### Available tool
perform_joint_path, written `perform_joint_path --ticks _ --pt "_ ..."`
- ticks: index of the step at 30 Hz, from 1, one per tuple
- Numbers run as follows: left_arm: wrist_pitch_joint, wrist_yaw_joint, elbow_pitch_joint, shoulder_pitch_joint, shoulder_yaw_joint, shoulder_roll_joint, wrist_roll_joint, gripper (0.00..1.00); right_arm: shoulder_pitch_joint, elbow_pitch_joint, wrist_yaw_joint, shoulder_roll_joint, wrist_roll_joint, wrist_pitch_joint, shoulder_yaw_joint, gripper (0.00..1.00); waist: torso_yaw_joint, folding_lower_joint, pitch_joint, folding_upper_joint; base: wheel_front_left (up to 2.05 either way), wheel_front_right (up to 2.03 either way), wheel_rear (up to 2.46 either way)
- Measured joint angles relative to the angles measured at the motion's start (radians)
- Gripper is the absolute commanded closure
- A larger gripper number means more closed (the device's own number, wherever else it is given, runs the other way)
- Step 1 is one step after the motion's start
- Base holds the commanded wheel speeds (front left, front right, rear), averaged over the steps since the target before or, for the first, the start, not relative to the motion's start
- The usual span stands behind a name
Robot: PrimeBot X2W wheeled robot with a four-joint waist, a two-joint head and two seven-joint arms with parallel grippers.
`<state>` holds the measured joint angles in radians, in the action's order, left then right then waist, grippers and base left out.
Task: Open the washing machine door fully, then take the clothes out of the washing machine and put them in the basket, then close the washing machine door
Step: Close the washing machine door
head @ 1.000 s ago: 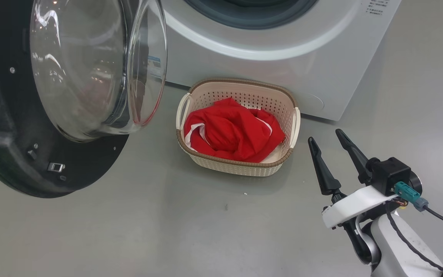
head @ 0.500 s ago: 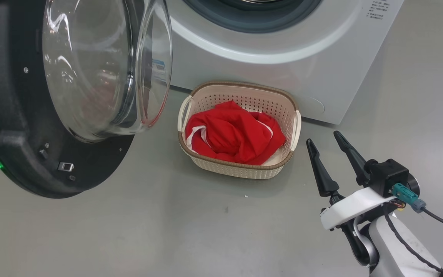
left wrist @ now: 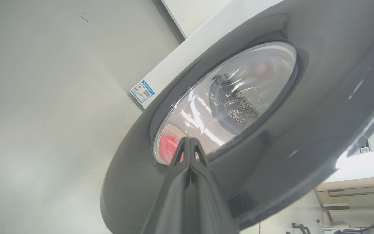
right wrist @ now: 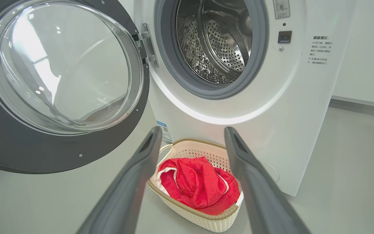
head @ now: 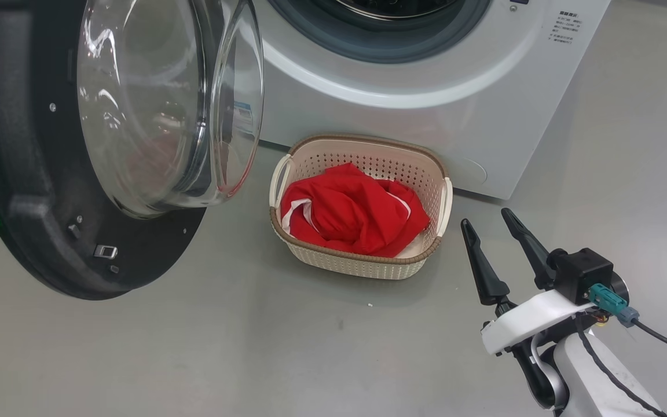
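The big round washing machine door with a shiny black rim and clear glass bowl stands wide open on the left. The left gripper has its fingers pressed together by the door's outer side; I cannot tell if they touch. That side looks slippery, so a push may slide off or be too soft to click shut. The bright red clothes lie in the small cream plastic basket, just before the big white washing machine. The right gripper is spread wide, empty, and might bump the basket. The smooth grey floor is flat, beside a white wall.
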<state>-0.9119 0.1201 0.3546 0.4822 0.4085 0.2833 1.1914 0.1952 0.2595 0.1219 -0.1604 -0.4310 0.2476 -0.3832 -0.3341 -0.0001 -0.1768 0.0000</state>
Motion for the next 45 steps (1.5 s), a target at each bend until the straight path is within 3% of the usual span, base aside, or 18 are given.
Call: perform_joint_path --ticks 8,15,30,45 --pt "0.204 0.000 -0.191 -0.121 -0.110 0.036 -0.159 1.00 0.000 0.000 0.000 0.001 0.000 0.000 0.000 0.00 -0.002 0.0000 0.006 0.0000 0.00 0.00 0.00" --pt "0.420 0.001 -0.277 -0.231 -0.203 0.078 -0.302 1.00 -0.001 0.001 0.000 0.003 0.000 0.000 0.000 0.00 -0.006 0.0000 0.015 0.0000 0.00 0.00 0.00" --pt "0.860 0.005 -0.301 -0.362 -0.265 0.046 -0.422 1.00 -0.024 0.005 0.000 0.011 0.000 0.000 -0.004 0.00 -0.010 0.0000 0.041 0.0000 0.00 0.00 0.00" --pt "1.094 0.005 -0.235 -0.442 -0.334 0.045 -0.489 1.00 -0.025 0.004 0.000 0.017 0.000 0.000 -0.002 0.00 -0.015 0.0000 0.040 0.0000 0.00 0.00 0.00"
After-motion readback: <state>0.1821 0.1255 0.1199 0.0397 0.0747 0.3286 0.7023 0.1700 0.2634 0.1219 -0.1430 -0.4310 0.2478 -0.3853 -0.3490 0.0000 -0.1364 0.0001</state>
